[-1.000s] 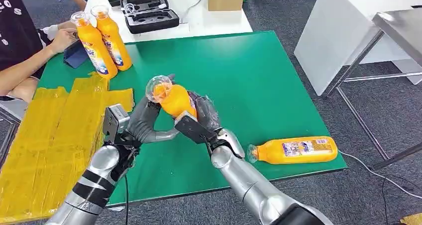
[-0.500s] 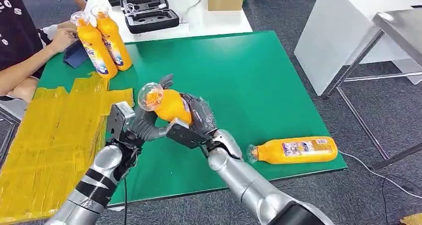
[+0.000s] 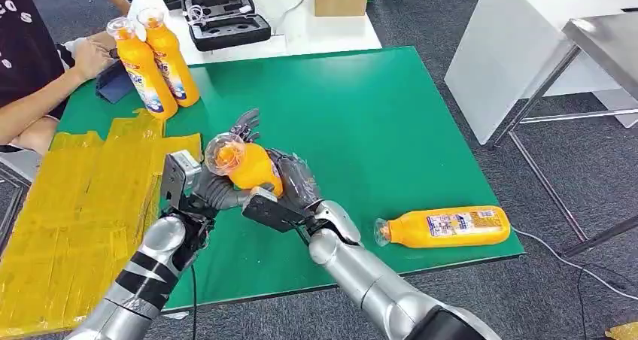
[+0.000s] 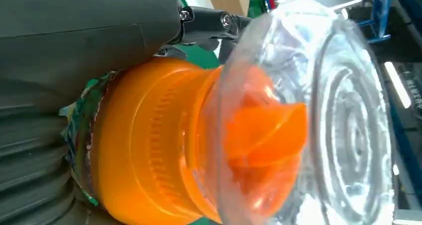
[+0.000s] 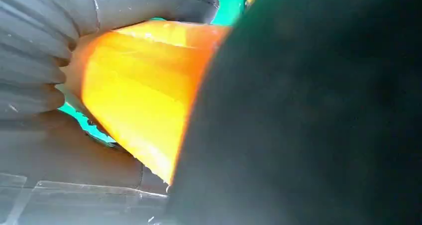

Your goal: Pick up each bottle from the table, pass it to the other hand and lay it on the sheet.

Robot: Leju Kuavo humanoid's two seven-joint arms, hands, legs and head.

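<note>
Between both hands (image 3: 252, 189), glossy orange bottle (image 3: 248, 167)

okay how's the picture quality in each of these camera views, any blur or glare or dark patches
Head view: sharp and evenly lit, soft sheen on the yellow sheet. Left wrist view: the held bottle is close, its clear cap smeared with bright glare. Right wrist view: the bottle blurred and glowing, a dark out-of-focus mass covering the picture's right half.

Glossy orange plastic bottle (image 3: 252, 167), clear ribbed cap (image 4: 343, 120)
</note>
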